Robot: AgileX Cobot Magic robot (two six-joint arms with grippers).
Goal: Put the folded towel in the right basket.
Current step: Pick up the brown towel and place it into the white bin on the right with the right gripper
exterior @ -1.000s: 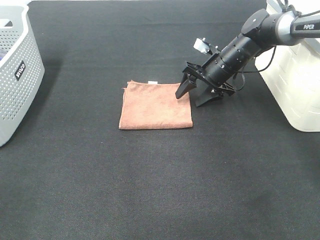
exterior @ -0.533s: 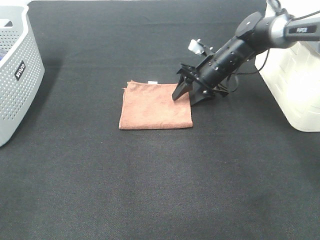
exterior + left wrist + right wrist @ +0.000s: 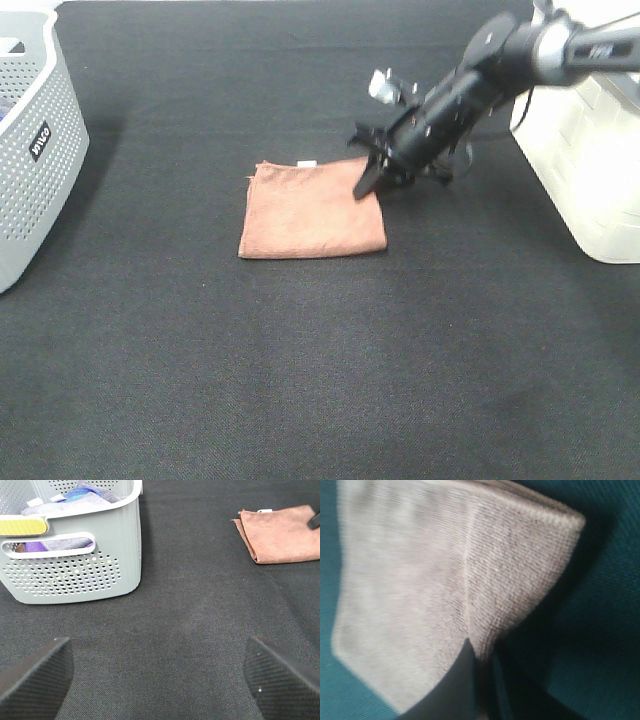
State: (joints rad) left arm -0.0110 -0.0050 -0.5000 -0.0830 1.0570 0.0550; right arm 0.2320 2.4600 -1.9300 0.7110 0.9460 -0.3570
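The folded brown towel [image 3: 310, 210] lies flat on the black table, mid-scene. My right gripper [image 3: 364, 186] is at the towel's far right corner, its fingers closed together on the edge. In the right wrist view the towel [image 3: 445, 570] fills the frame, blurred, with its edge pinched between the dark fingertips [image 3: 462, 680]. The white right basket [image 3: 590, 150] stands at the right edge. My left gripper [image 3: 160, 680] is open and empty, out of the high view; the towel [image 3: 285, 532] shows far from it.
A grey perforated basket [image 3: 30, 140] stands at the left edge; in the left wrist view it [image 3: 75, 555] holds several cloths. Black cloth covers the table [image 3: 320, 360].
My right gripper's fingers stood open astride the towel's right edge; they have now closed together on it. The arm has shifted slightly to the left. The towel still lies flat.
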